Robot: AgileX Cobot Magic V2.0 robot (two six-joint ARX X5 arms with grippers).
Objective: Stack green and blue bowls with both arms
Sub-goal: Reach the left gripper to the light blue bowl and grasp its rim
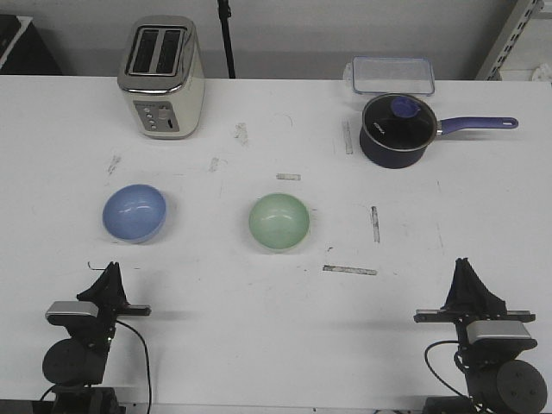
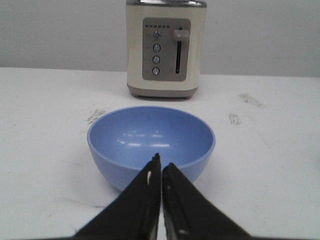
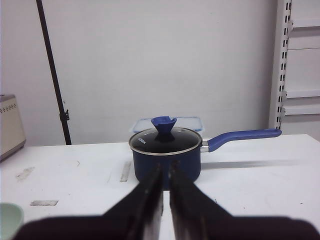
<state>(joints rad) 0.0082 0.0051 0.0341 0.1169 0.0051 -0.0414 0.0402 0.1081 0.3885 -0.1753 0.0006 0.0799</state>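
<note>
Judging from how the things lie, the stacking is not begun. The blue bowl [image 1: 134, 214] and the green bowl [image 1: 279, 222] sit apart on the white worktop [image 1: 259, 319], both upright and empty, the blue one on the left side and the green one near the middle. Neither bowl is touched. The left gripper [image 1: 110, 269] rests at the near edge, just in front of the blue bowl, with its fingers together and holding nothing. The right gripper [image 1: 464, 264] rests at the near right edge, well apart from the green bowl, also closed and empty; in the right wrist view only a sliver of that bowl shows.

All the work is left, I think: to lift one bowl and set it into the other.

Between the two bowls the worktop is bare apart from some tape marks, so there is room to carry a bowl across. The toaster [image 1: 162, 76], the saucepan [image 1: 397, 129] and a clear box [image 1: 392, 75] stand far back.
</note>
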